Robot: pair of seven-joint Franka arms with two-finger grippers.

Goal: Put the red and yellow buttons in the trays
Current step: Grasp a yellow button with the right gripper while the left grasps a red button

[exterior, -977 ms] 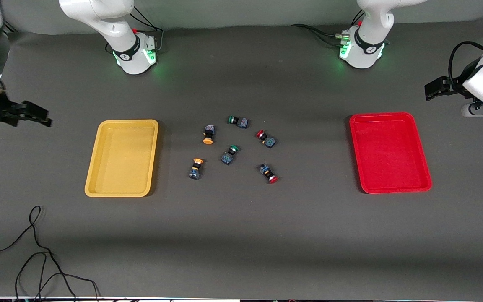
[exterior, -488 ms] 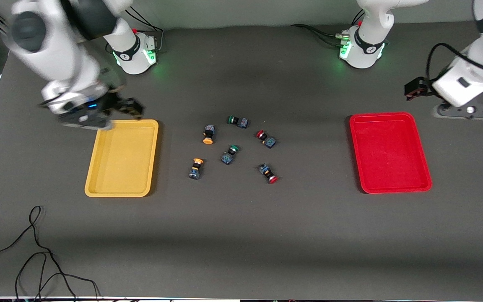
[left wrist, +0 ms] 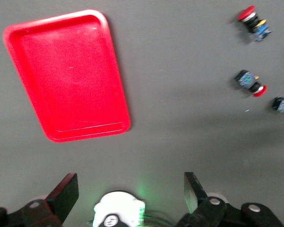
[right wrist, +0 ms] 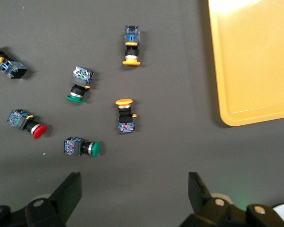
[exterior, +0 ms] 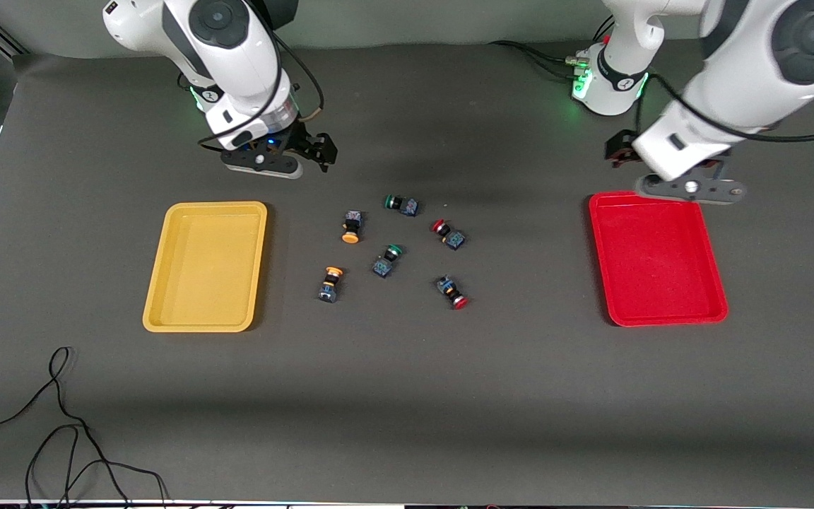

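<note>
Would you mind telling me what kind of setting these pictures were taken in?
Most likely a robotics lab bench set up for a sorting exercise. A dark cloth-covered table bears only a yellow tray, a red tray and small push-button switches, and loose cables trail across one corner.

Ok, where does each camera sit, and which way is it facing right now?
Front: high across the table, facing both bases; shows both arms, yellow tray, red tray.
Left wrist: on the left arm, looking down past open left gripper at the red tray.
Right wrist: looking down past open right gripper at buttons and yellow tray.
Shared: both wrist views show red-capped buttons.
</note>
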